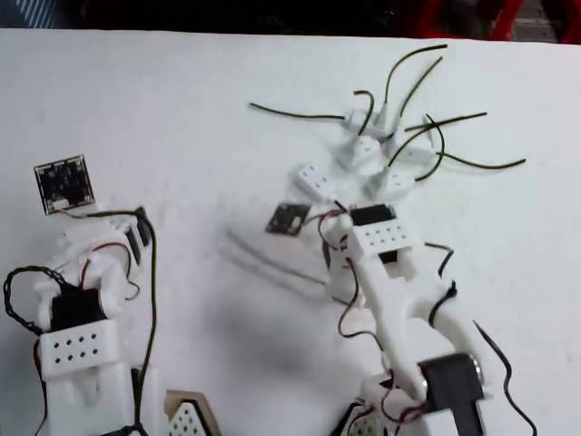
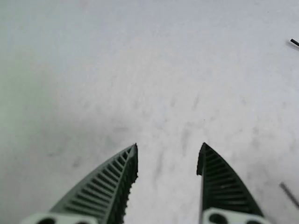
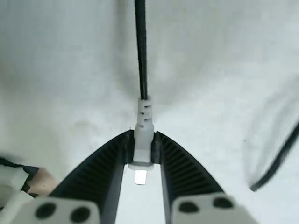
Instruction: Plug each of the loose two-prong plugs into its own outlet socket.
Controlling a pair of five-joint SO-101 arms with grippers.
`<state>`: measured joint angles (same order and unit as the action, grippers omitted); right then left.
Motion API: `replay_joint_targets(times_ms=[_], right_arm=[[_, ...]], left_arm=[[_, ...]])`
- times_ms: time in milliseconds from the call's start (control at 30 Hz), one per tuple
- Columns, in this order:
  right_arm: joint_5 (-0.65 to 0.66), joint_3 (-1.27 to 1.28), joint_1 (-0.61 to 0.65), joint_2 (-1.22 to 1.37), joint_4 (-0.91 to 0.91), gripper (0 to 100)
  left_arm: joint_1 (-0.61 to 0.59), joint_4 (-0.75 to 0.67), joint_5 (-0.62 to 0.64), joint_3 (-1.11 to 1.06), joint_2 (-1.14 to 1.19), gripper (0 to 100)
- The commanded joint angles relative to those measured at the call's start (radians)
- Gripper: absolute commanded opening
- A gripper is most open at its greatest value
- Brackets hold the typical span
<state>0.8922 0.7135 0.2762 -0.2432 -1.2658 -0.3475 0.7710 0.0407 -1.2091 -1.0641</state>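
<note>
My right gripper [image 3: 142, 158] is shut on a white two-prong plug [image 3: 142, 140]. Its black cord [image 3: 140, 46] runs straight away from the fingers, and a metal prong shows between them. In the high view this gripper [image 1: 377, 207] sits at the near edge of a cluster of white plugs and socket blocks [image 1: 377, 145] with black cords [image 1: 454, 162] fanning out. A white block with holes [image 1: 314, 181] lies just left of it. My left gripper [image 2: 168, 161] is open over bare white table, nothing between its fingers; in the high view it [image 1: 136, 232] stays at the left, far from the cluster.
The white table [image 1: 182, 109] has free room in the middle and at the far left. Loose cords spread to the far right [image 1: 495, 165]. A thin dark cord end [image 2: 293, 42] lies at the edge of the left wrist view.
</note>
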Motion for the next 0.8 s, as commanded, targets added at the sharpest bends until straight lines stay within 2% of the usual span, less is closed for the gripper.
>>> replay_joint_targets(times_ms=[0, 167, 367, 533, 767], right_arm=[[-0.147, -0.094, 0.041, -0.159, -0.076, 2.0], [-0.330, -0.124, 0.157, -0.351, -0.133, 2.1], [-0.554, -0.121, 0.277, -0.507, -0.116, 1.8], [-0.683, -0.049, 0.294, -0.604, 0.051, 1.8], [-0.804, 0.261, 0.323, -0.717, 0.476, 1.8]], left_arm=[[-0.007, -0.021, 0.000, 0.008, -0.019, 21], [-0.007, -0.021, 0.000, 0.008, -0.019, 21], [-0.007, -0.021, 0.000, 0.008, -0.019, 22], [-0.005, -0.021, 0.000, 0.008, -0.019, 22], [0.047, -0.021, 0.000, 0.008, -0.019, 22]])
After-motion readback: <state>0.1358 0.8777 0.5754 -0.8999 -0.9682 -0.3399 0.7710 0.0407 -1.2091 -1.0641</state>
